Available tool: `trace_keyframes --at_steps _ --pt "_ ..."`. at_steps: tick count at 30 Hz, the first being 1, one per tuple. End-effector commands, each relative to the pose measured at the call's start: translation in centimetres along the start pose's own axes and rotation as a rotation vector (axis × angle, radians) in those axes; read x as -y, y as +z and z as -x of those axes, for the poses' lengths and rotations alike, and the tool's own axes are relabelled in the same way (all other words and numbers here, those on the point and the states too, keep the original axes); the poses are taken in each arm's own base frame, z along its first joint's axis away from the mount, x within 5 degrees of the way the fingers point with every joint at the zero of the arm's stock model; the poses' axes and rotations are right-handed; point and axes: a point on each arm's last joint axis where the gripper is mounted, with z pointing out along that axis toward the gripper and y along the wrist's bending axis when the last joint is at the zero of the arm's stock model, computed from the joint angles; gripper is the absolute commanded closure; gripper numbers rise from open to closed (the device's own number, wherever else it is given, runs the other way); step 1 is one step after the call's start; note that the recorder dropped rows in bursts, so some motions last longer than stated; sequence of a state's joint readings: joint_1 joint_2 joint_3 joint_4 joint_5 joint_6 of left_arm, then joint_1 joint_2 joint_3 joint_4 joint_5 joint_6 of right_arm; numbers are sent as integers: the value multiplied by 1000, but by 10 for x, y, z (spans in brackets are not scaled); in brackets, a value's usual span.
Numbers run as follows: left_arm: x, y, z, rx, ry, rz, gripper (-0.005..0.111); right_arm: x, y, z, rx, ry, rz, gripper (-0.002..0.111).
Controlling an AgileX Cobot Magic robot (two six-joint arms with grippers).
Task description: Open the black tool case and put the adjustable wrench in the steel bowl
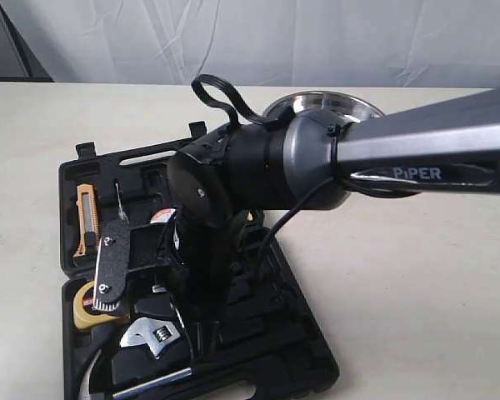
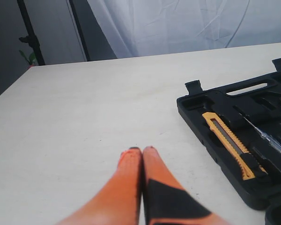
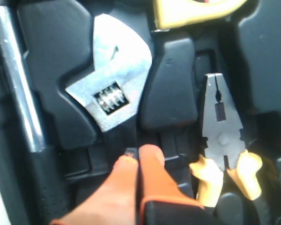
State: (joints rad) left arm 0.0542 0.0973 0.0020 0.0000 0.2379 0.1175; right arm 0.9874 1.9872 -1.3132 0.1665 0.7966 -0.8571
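Honestly, a lot was blocked in the exterior view: the right arm (image 1: 417, 150) ran across the frame and covered the middle of the black tool case (image 1: 75, 179) plus the front of the steel bowl (image 1: 321, 103). Only the bowl's back rim & a bit of shiny inside showed, on the table (image 1: 417, 275) just past the case's far edge. The case lay open flat, its near corner cut off by the frame. The adjustable wrench (image 1: 150, 336) sat in its moulded slot in the near half. Its silver head was clear, but the black handle was v hard to pick out against the black tray. The right gripper (image 1: 202, 329) pointed down into the case right beside that head. From the right wrist cam its orange fingers (image 3: 124, 173) were pressed together tip to tip w/ nothing between them afaict, and I couldn't tell if they touched the tray. The pliers (image 3: 222, 136) lay alongside, and the hammer shaft (image 3: 16, 79) ran on the wrench's other side. The left gripper (image 2: 141, 150) was closed too, empty, over bare table beside the case, near the yellow utility knife (image 2: 229, 143). Surface was plain cream-colored, with a wrinkly white curtain (image 1: 275, 42) behind & a dark stand pole (image 2: 30, 37) at the edge of the left wrist view.
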Motion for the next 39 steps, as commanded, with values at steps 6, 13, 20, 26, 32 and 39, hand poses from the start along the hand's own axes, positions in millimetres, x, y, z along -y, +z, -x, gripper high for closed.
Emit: trace_keyframes --at_steps 6,13,20,26,32,39 --pt "0 0 1 12 -4 -6 106 -2 -4 2 19 36 11 69" --pt "0 0 1 12 -4 -6 106 0 -2 -2 -25 -29 -13 57" --pt "0 0 1 12 -4 -6 106 1 -2 -4 -48 -94 -26 57" --pt "0 0 1 12 -4 -6 106 0 4 -7 -79 -149 5 57" --pt "0 0 1 12 -4 -6 106 0 19 -10 -113 -173 34 57" --pt "0 0 1 12 -4 -6 106 0 39 -17 -170 -189 70 60"
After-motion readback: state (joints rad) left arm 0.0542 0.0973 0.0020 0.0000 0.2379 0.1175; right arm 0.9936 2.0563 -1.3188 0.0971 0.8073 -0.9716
